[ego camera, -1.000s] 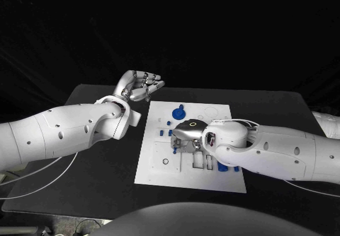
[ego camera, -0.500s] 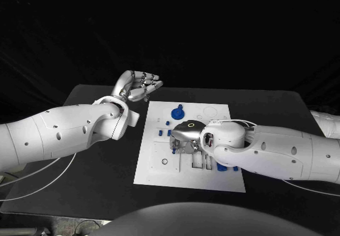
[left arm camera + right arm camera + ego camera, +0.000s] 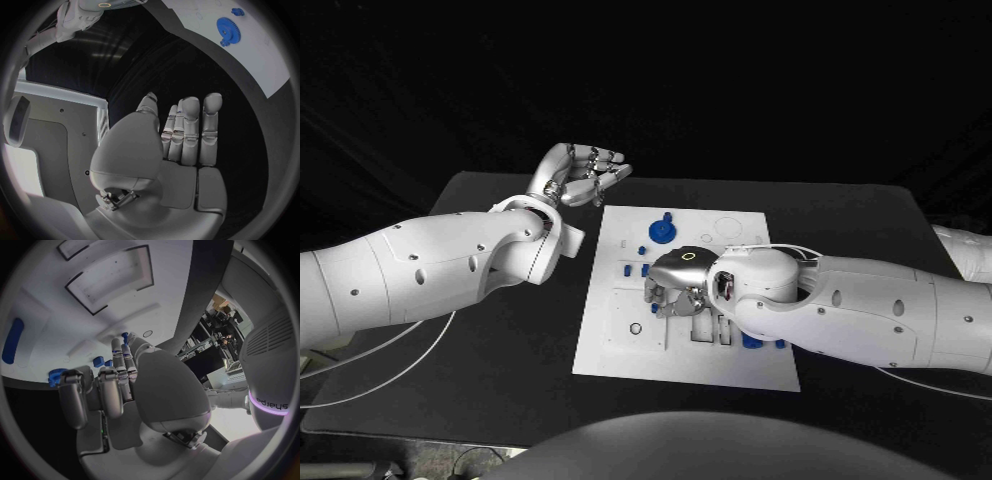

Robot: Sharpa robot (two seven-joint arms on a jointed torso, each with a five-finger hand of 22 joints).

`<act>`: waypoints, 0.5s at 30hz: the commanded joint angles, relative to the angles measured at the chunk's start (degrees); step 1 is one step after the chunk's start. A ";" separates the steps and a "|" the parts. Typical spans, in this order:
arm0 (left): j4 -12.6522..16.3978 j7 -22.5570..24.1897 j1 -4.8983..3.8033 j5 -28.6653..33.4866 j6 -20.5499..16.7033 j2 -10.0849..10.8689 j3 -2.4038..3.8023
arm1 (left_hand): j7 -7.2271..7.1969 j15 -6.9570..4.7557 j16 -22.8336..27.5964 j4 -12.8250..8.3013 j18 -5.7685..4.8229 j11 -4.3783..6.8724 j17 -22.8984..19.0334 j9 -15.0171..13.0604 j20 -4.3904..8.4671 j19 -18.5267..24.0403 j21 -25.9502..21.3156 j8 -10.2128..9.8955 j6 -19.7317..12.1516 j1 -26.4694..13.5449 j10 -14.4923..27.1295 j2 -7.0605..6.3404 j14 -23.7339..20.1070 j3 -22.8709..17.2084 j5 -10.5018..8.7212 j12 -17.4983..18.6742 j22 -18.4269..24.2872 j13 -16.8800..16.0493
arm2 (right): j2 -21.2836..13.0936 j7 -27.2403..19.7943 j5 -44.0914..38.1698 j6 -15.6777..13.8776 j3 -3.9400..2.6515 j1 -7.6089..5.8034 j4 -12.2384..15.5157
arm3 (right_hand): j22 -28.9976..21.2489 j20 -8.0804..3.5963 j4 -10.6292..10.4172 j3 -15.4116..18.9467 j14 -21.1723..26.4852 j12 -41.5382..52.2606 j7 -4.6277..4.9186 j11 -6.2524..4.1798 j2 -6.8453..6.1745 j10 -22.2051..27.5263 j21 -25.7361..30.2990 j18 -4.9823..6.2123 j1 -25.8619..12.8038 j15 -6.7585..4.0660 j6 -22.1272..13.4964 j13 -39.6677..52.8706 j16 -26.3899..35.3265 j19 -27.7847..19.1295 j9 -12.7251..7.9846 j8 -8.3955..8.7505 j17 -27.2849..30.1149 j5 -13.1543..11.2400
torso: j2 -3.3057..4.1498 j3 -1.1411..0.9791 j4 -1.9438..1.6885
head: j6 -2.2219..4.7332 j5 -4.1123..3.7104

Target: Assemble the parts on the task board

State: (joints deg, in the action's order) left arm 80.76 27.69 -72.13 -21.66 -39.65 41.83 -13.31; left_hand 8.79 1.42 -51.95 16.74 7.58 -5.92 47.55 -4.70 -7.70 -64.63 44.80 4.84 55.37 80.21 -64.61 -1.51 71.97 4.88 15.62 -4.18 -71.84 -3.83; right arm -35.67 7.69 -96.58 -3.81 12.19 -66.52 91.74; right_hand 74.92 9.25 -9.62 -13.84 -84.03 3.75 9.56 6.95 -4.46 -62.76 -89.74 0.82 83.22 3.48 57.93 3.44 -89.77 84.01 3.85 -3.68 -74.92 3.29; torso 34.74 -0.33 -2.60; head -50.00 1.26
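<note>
Task board (image 3: 625, 345) lies mid-table. Right hand (image 3: 678, 283) hovers low over its blue parts (image 3: 750, 340), fingers curled, apparently holding nothing. Left hand (image 3: 584, 172) hangs raised beyond the board's far corner, loosely curled, empty.

Left robot hand (image 3: 581, 173) raised, fingers curled in on nothing, right robot hand (image 3: 678, 280) palm down, fingers bent

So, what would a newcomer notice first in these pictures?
Probably the white task board in the middle of the black table, with the right hand lowered over its centre. Next, the left hand, raised off the board's far left corner with fingers curled on nothing, and the blue gear near the far edge.
</note>
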 commanded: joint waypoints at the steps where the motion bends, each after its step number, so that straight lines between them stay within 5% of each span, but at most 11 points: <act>1: 0.04 0.72 -0.03 -0.27 0.54 -0.12 0.05 | 0.27 0.23 0.31 -0.02 0.83 0.18 -0.04 0.06 -0.09 -0.37 -0.20 -0.24 -0.03 -0.07 0.41 0.40 0.09 0.30 0.37 0.31 0.07 0.08 | -0.11 0.70 -0.58 0.40 0.03 0.07 0.35 | 15.08 0.71 -0.59 2.21 -5.97 -0.26 0.84 0.74 -1.48 2.92 -0.26 -0.82 -2.40 0.74 -3.48 0.07 -0.23 5.99 -0.23 0.23 -15.08 -0.48 | -0.02 -0.01 0.08 | 0.00 0.11; 5: -0.02 0.74 -0.03 -0.27 0.60 -0.17 0.05 | 0.27 0.23 0.31 -0.02 0.83 0.18 -0.04 0.06 -0.09 -0.37 -0.20 -0.24 -0.03 -0.07 0.41 0.40 0.09 0.30 0.37 0.31 0.07 0.08 | -0.45 0.88 -0.43 -2.43 0.04 0.10 0.70 | 15.08 1.15 -1.00 3.85 -5.97 -0.12 1.30 1.12 -1.85 4.65 -0.26 -0.82 -4.03 1.04 -5.61 0.14 -0.23 5.99 -0.15 0.17 -15.08 -0.49 | -0.01 -0.01 0.08 | 0.00 -0.02; 11: -0.08 0.75 -0.03 -0.27 0.70 -0.25 0.05 | 0.27 0.23 0.31 -0.02 0.83 0.18 -0.04 0.06 -0.09 -0.37 -0.20 -0.24 -0.03 -0.07 0.41 0.40 0.09 0.30 0.37 0.31 0.07 0.08 | -2.45 1.03 2.00 -11.38 0.04 0.00 1.93 | 15.08 1.51 -0.96 4.18 -5.97 0.37 1.70 1.46 -1.11 4.19 -0.26 -0.82 -4.06 1.41 -5.11 0.30 -0.23 5.99 0.13 -0.33 -15.08 -0.49 | 0.02 0.00 0.10 | 0.00 -0.28; 15: -0.06 0.70 -0.03 -0.27 0.76 -0.26 0.05 | 0.27 0.23 0.31 -0.02 0.83 0.18 -0.04 0.06 -0.09 -0.37 -0.20 -0.24 -0.03 -0.07 0.41 0.40 0.09 0.30 0.37 0.31 0.07 0.08 | -5.68 0.10 8.54 -16.35 0.02 -1.49 3.75 | 15.08 1.80 -0.63 4.02 -5.97 0.67 1.91 1.70 -0.06 3.67 -0.26 -0.82 -3.43 1.68 -3.95 0.33 -0.23 5.99 0.40 -0.85 -15.08 -0.43 | 0.06 0.01 0.11 | 0.00 -0.74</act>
State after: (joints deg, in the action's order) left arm 80.61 27.71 -72.13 -21.67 -39.63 41.69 -13.31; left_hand 8.79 1.42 -51.95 16.74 7.58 -5.92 47.56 -4.71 -7.70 -64.63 44.81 4.84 55.37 80.21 -64.61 -1.51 71.97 4.88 15.62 -4.18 -71.84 -3.82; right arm -40.90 8.19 -93.56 -13.18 12.31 -67.56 95.11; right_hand 74.92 10.54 -10.52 -9.96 -83.93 4.13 11.50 8.52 -5.09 -58.77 -89.74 0.82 79.82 4.82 53.73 3.68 -89.76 84.01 4.22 -4.19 -74.91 3.08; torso 34.77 -0.34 -2.52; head -50.00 0.80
